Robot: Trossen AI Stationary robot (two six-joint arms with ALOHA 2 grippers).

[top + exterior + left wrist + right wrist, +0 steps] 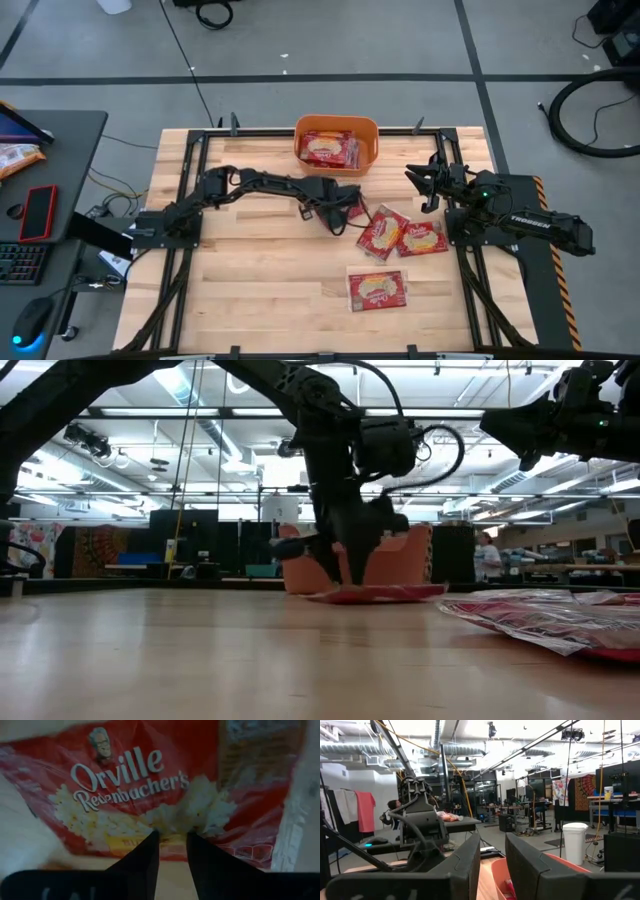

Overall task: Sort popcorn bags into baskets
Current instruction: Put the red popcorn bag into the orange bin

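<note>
Red popcorn bags with a yellow-cream picture lie flat on the wooden table: one (383, 232) beside my left gripper, a second (423, 239) touching it on the right, a third (377, 290) nearer the near edge. More bags (327, 148) lie inside the orange basket (371, 133) at the far edge. My left gripper (328, 204) (172, 836) points down onto a fourth bag, its fingers close together. My right gripper (422, 188) (492, 845) hovers above the table to the right of the basket, part open, touching nothing. My left gripper comes from above, pointing down, at the popcorn bag's picture (172, 822) close to one long edge (90, 851). The bag's film shows in the narrow gap between the two fingertips. The bag still lies flat on the table, the middle of one long edge under the gripper.
The basket (400, 565) stands just beyond the left gripper, seen behind it in the low view. The bag nearest the near edge (560, 622) fills the low view's right foreground. Bare wood lies left of the left arm and along the near edge (250, 290). Black frame rails border the table.
</note>
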